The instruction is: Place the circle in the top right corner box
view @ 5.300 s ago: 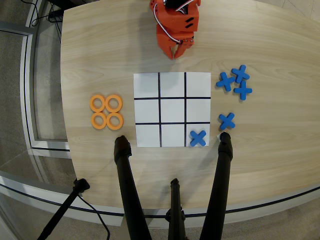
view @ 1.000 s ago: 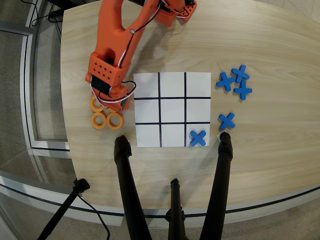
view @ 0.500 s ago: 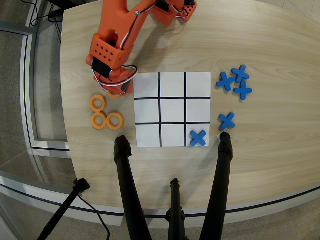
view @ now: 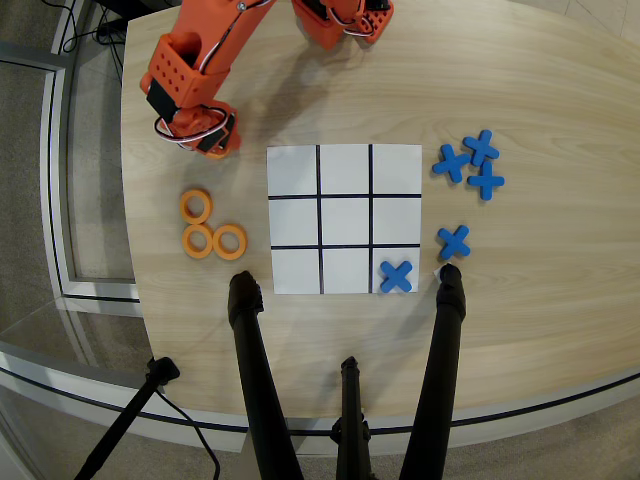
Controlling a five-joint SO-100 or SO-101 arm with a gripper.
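Three flat orange rings lie on the table left of the grid sheet: one above a pair. The white nine-cell grid sheet lies mid-table. Its top right cell in this view is blank. Its bottom right cell holds a blue X. My orange arm reaches in from the top, and its gripper hangs above the table just up from the rings and left of the sheet. The wrist body covers the fingers, so I cannot see whether they are open or hold anything.
Several loose blue X pieces lie right of the sheet, three in a cluster and one lower. Black tripod legs rise from the near table edge. The arm's base stands at the top.
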